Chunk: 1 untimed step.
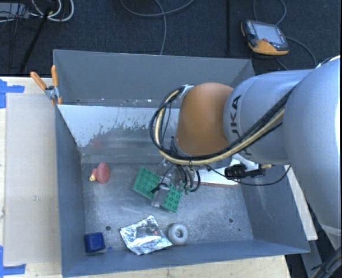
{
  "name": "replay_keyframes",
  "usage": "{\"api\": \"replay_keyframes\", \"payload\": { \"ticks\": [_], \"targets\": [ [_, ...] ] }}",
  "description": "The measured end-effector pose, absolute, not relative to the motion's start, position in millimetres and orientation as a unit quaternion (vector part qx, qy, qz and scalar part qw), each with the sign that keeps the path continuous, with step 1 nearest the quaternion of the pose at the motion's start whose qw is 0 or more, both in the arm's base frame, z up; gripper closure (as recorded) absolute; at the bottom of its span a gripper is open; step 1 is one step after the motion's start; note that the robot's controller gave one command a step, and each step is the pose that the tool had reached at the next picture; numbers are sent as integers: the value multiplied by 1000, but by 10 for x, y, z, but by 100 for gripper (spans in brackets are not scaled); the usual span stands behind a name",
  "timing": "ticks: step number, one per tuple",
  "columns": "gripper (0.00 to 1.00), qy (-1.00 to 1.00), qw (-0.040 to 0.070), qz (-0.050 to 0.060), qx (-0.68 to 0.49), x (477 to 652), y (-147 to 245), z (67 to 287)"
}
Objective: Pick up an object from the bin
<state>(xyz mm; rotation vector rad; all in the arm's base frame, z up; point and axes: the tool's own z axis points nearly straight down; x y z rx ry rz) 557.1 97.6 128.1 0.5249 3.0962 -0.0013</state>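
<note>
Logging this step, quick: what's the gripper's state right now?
Gripper: cannot be told; it is down at the green building plate.

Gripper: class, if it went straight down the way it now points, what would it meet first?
Probably the green toy-brick plates lying directly under the gripper; whether they already touch is unclear.

Scuffed matt grey metal bin (pixel 101 133), studded green plastic plate (pixel 145 181), crinkled shiny foil wrapper (pixel 143 234), glossy orange wrist cover (pixel 203 117)
</note>
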Motion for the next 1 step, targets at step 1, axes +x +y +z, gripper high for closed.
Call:
{"api": "replay_keyframes", "payload": {
  "ticks": [1],
  "targets": [
    [100,986,3,1,169,5416,886,2292]
  ]
}}
